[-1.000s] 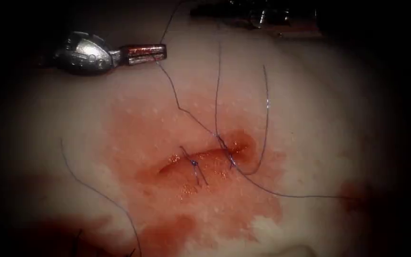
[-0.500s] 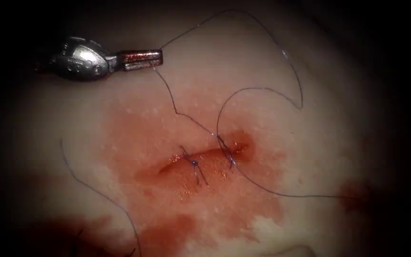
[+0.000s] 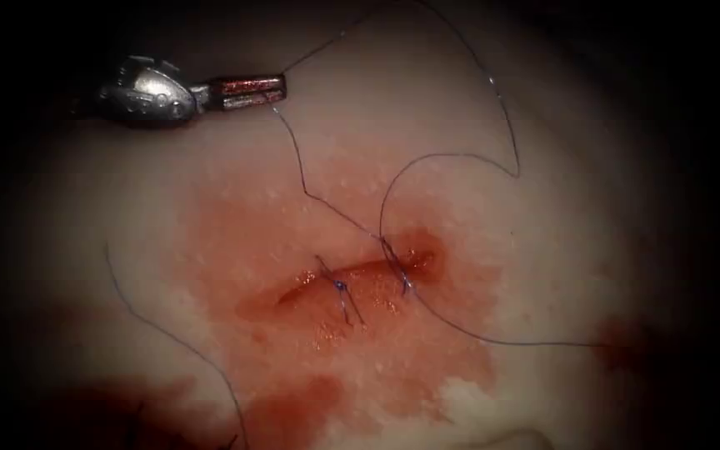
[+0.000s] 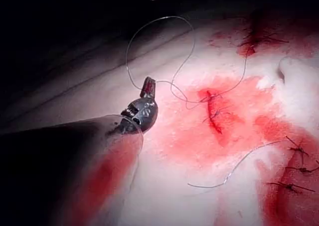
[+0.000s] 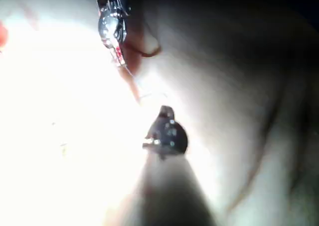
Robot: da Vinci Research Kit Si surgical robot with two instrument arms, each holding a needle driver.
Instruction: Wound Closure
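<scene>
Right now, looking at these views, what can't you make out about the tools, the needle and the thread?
- Right tool: in the right wrist view glare and its dark head hide how the jaws stand and whether it holds anything.
- Needle: no curve of it can be picked out; the thread loops up past the endoscope view's top edge.
- Left tool: shut on the thread, but the pinch point is too small to see.
- Thread's right end: lost in the dark right margin.

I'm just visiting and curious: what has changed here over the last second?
The right arm's tool, seen at the top edge a second ago, has left the endoscope view. The thread it led up to now lies in a wide slack loop above the cut. The left end effector stayed shut on the thread, barely shifting. Both stitches and the red fluid are unchanged.
</scene>
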